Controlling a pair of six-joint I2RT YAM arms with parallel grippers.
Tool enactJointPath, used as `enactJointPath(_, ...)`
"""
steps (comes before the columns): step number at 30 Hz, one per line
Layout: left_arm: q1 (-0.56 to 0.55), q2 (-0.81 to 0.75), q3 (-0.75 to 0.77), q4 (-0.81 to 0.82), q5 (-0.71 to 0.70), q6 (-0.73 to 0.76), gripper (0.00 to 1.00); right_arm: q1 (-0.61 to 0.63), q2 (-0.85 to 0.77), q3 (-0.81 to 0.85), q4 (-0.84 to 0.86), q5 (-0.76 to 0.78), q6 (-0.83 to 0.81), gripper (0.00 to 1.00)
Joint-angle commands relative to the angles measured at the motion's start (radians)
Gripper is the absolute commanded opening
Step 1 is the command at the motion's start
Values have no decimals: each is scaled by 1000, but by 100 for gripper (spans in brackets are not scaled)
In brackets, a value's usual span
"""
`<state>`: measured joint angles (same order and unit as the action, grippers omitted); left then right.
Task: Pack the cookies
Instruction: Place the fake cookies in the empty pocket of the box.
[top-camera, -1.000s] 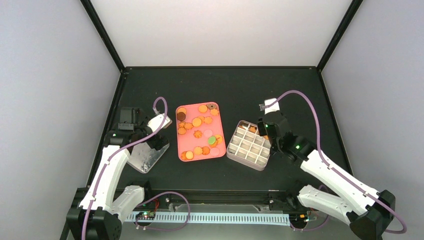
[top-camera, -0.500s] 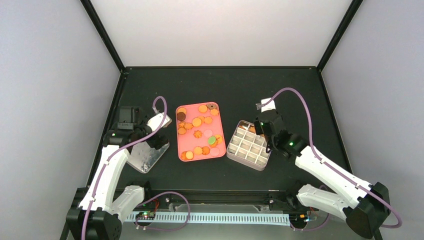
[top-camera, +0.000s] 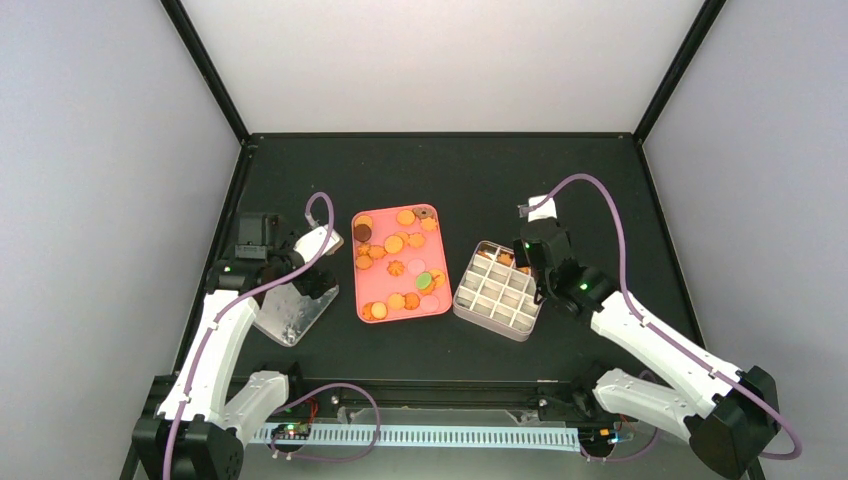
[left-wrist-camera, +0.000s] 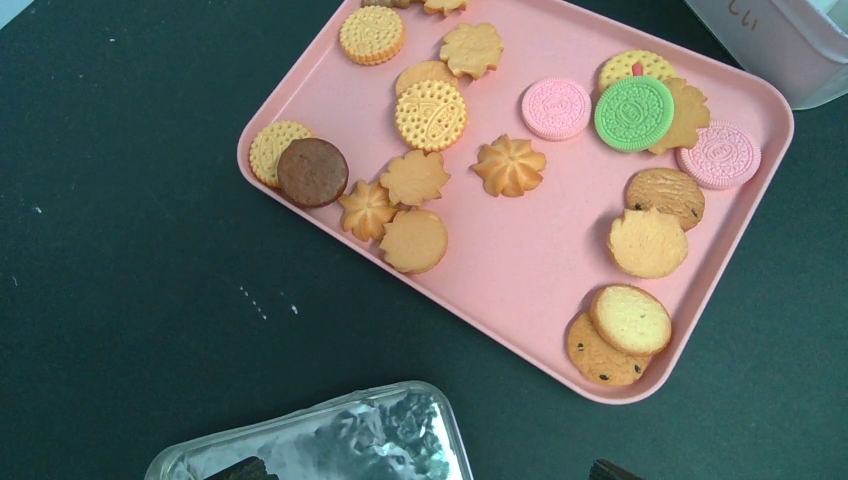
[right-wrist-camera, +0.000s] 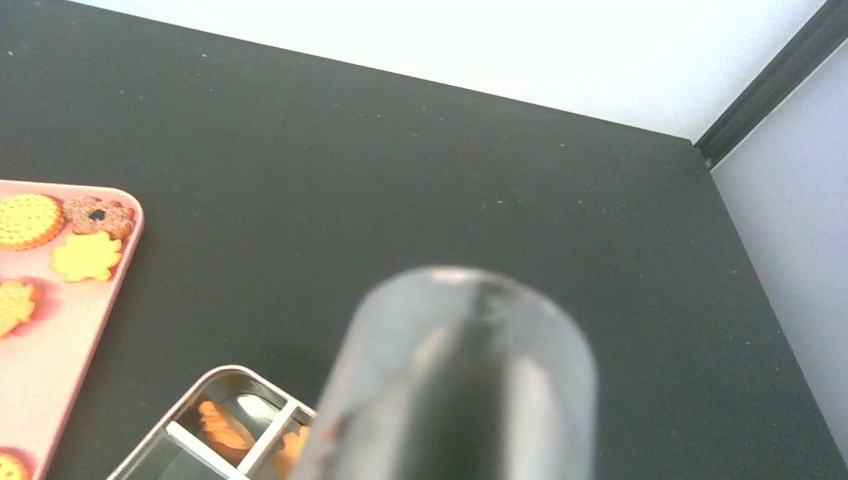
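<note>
Cookies (left-wrist-camera: 510, 165): most lie loose on the pink tray (left-wrist-camera: 540, 270), mid tabletop (top-camera: 500, 190). A few orange ones sit in the far compartments of the divided tin (top-camera: 470, 303), just right of the tray.

Left tool (top-camera: 312, 283): above the shiny metal lid (left-wrist-camera: 330, 440) left of the tray, jaws wide, nothing between them.

Right tool (top-camera: 528, 262): over the tin's far right corner. A blurred silvery rounded object (right-wrist-camera: 460, 380) fills its wrist view, and its jaws are nearly closed.

Cookies (left-wrist-camera: 431, 115): small flat rounds and flower shapes, mostly orange and golden, one dark brown, one green, two pink. Lying flat, scattered, some overlapping, on pink tray (left-wrist-camera: 540, 250). Few orange pieces in divided tin (right-wrist-camera: 215, 375), far compartments.
</note>
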<state>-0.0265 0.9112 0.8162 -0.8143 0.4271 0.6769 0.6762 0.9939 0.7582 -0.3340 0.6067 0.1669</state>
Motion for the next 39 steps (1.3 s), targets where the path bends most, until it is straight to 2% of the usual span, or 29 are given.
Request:
enactJointPath(1,7,-3,28,-6,12,1,84,-8,-23,8,3,39,15,23)
enactJointPath(8,8,-2,25,-3,15,-2,84,-10,-35,19,-7,50,-23,8)
enactJointPath(22,8,-1,29,-6,21,-4,84,-10,-47,17,-21,-48,-143,1)
enactJointPath(33,7,-3,32,-14,25,4,84,-32,-30,11,-69,-149,-159,2)
enactJointPath(39,7,-3,34,-17,28,4,84,-45,-30,18,-85,-154,-156,8)
